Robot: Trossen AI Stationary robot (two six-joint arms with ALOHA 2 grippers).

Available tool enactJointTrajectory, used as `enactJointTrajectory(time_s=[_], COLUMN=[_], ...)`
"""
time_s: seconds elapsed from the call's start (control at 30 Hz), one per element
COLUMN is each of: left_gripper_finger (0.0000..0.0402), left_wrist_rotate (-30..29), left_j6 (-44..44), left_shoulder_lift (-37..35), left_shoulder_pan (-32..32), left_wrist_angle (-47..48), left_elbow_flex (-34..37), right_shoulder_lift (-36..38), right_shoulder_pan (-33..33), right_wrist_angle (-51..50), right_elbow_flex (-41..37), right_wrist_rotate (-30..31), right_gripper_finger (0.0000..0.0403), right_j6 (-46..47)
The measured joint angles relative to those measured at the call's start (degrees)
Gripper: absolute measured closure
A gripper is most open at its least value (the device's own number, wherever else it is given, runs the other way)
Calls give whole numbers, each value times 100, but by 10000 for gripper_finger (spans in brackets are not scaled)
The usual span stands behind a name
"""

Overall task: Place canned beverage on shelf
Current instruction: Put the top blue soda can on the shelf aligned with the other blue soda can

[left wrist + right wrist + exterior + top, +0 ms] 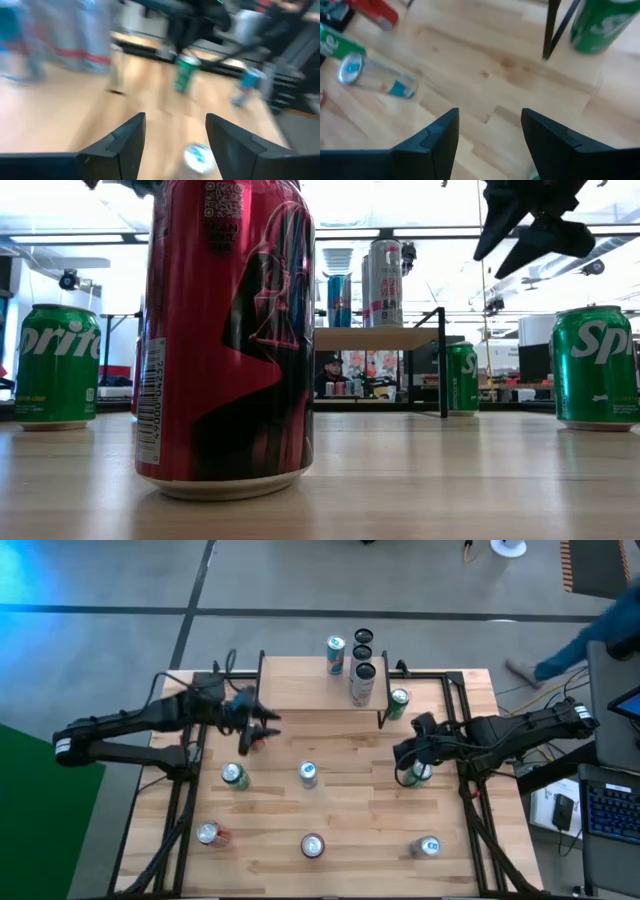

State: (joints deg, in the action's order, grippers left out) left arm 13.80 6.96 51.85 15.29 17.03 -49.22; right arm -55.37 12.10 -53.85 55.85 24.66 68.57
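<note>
wooden table (340, 815), keyboard (607, 802) — person's leg (560, 658)

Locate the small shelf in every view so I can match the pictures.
High view: shelf at top centre, cans on its right part.
Low view: shelf in the centre background, behind the big red can.
Left wrist view: too blurred to tell.
Right wrist view: only one black leg shows.
Shared landmark: green can beside that leg, also low and right wrist.

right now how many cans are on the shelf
4, clustered at the right end of the shelf: a blue can and a row of three dark-topped silver cans beside it. None looks hidden.
</note>
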Motion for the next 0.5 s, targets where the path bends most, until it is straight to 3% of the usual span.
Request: enactJointTrajectory(time_s=[0.13, 0.37, 0.5], left_gripper_finger=[209, 209, 209], left_wrist_rotate=[-24, -1264, -1431], left_j6=[231, 1344, 2084], left_shoulder_lift=[-97, -272, -225], left_shoulder_pan=[-185, -231, -234], left_wrist_angle=[-281, -302, -258], left_elbow_flex=[317, 749, 1052], right_shoulder_lift=[8, 10, -6], right_shoulder_pan=[0, -13, -44], right_wrist_angle=[0, 10, 12], right_elbow_flex=[-8, -10, -115], right_wrist_rotate=[-267, -411, -395], right_gripper_finger=[200, 200, 200], right_j6=[-49, -526, -860])
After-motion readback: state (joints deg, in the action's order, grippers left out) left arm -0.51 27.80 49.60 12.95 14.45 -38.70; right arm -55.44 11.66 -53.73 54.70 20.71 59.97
